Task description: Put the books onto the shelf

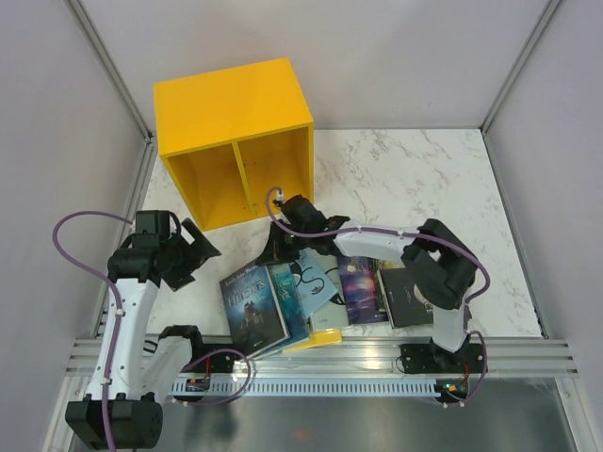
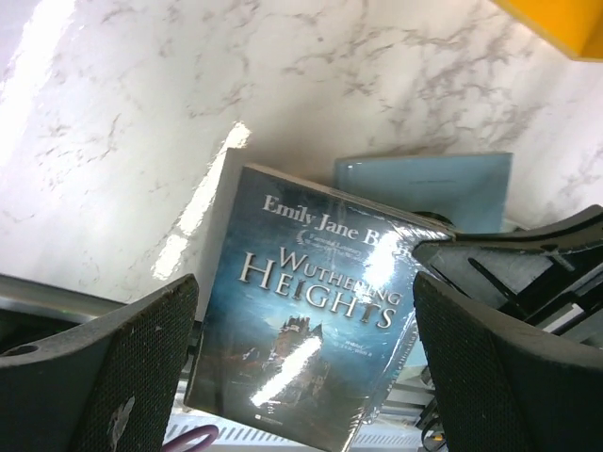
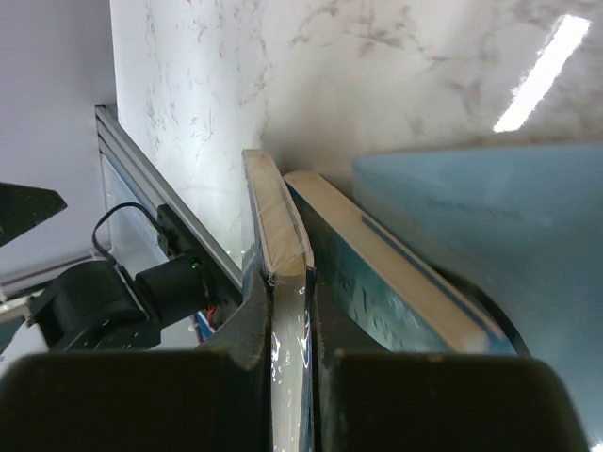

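White marble table (image 1: 424,179); grey walls (image 1: 396,56); metal rail (image 1: 528,356).

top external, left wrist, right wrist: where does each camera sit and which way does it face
top external: above and behind the bases, looking down on the marble table, bright yellow wooden shelf and both arms
left wrist: over the dark blue paperback, looking down through its open left gripper
right wrist: facing the table's left side, along the right gripper shut on that paperback's edge
shared: both wrists see that paperback

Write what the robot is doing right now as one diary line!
right fingers: shut on edge of dark blue book | left fingers: open, holding nothing | shelf: no books seen inside
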